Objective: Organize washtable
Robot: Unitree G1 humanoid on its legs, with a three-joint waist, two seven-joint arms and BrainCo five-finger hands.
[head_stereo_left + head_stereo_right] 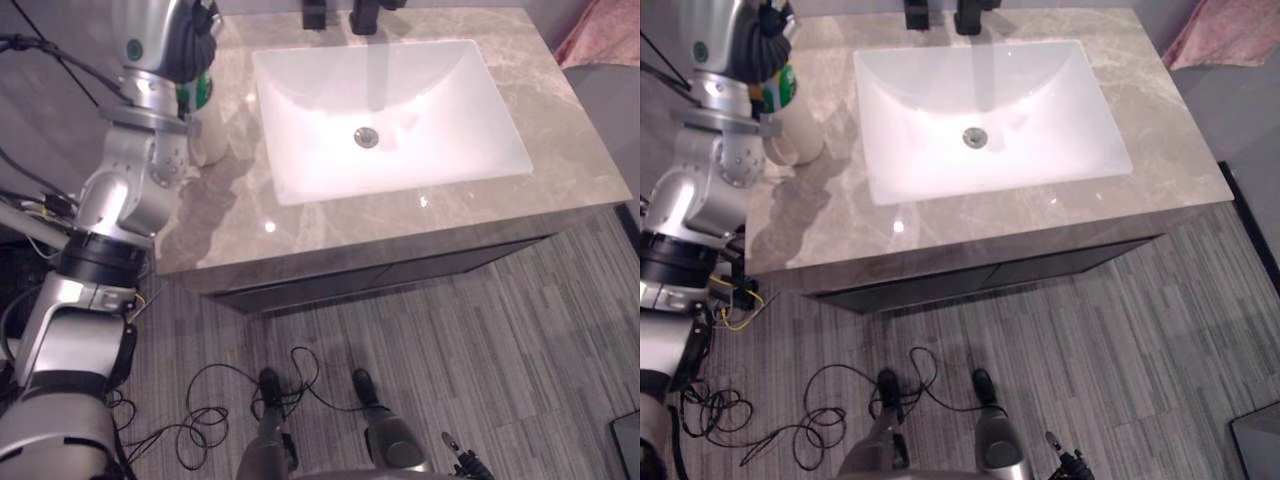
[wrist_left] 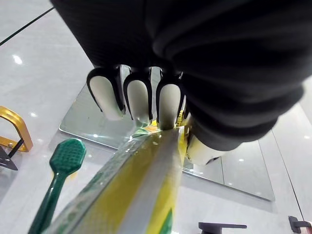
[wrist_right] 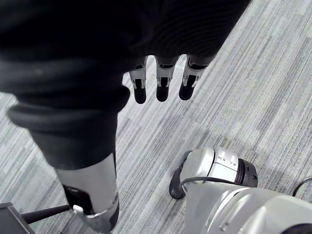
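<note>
My left hand (image 1: pixel 193 38) hovers over the back left corner of the grey marble washtable (image 1: pixel 560 140). Its fingers (image 2: pixel 137 100) are curled round a yellow and green tube (image 2: pixel 141 190), whose green end (image 1: pixel 783 88) points down into a white cup (image 1: pixel 210 138) on the counter. A green toothbrush (image 2: pixel 61 170) stands beside the tube, its lower part hidden. My right hand (image 3: pixel 161 87) hangs over the striped floor, fingers straight and holding nothing.
A white rectangular sink (image 1: pixel 290 175) fills the middle of the counter, with a black faucet (image 1: pixel 365 14) at its back edge. A pink cloth (image 1: pixel 600 32) lies past the right end. A gold fixture (image 2: pixel 14 127) is on the wall near the cup.
</note>
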